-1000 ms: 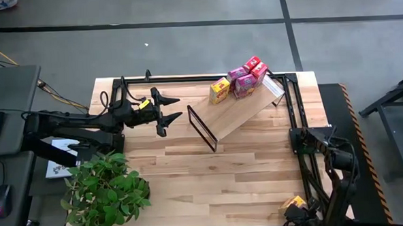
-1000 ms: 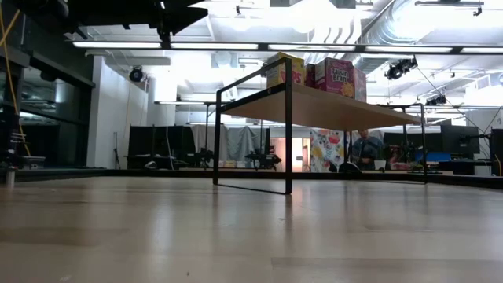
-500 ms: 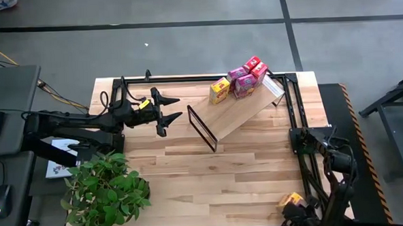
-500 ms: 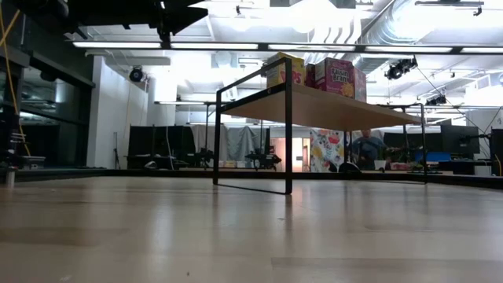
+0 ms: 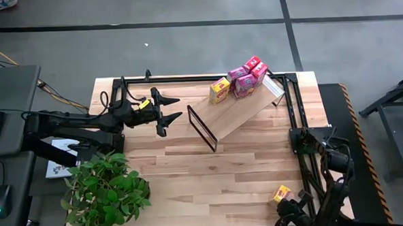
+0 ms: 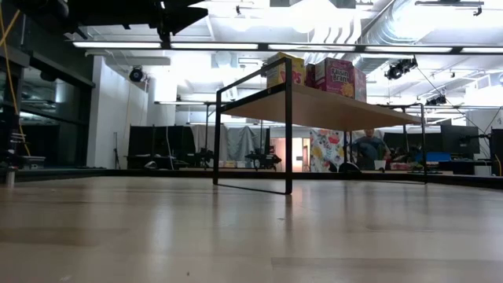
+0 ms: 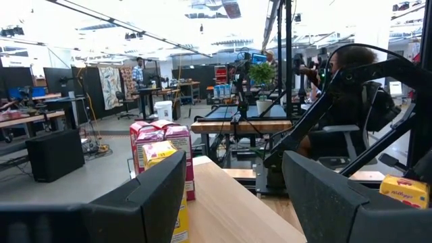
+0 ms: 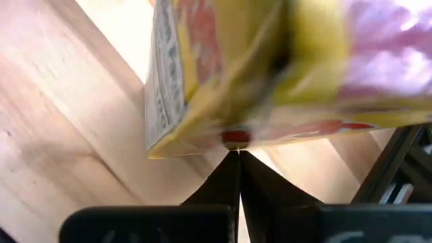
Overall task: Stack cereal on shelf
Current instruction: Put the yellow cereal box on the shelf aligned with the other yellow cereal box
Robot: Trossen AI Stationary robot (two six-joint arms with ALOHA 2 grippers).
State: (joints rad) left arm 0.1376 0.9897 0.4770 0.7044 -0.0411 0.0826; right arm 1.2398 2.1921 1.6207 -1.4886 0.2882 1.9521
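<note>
The shelf [image 5: 235, 113] stands slantwise on the far middle of the table on its black wire ends. Several cereal boxes stand on its far end: one yellow [image 5: 219, 90], two pink [image 5: 242, 80] and two red [image 5: 257, 66]. They also show in the low view [image 6: 314, 75] and the left wrist view [image 7: 162, 152]. My left gripper [image 5: 168, 107] hovers open to the left of the shelf, pointing at it. My right gripper [image 5: 286, 200] is at the table's near right corner, shut on a second yellow box [image 5: 282, 192]. My right gripper holds the yellow cereal box by one edge [image 8: 236, 138], pinched where the two fingertips [image 8: 229, 169] meet. The box stands out beyond the fingers. In the left wrist view the yellow box [image 7: 405, 191] shows above the table, lifted clear.
A potted green plant [image 5: 106, 192] fills the near left corner. Black rails [image 5: 297, 109] run along the table's far and right sides. Bare planks [image 5: 211, 181] lie between the shelf and the near edge. A person [image 6: 368, 149] stands in the room far behind.
My right gripper has carried the yellow box over the near right corner of the tabletop a little toward the far edge and a little to the left. My left arm has kept still.
</note>
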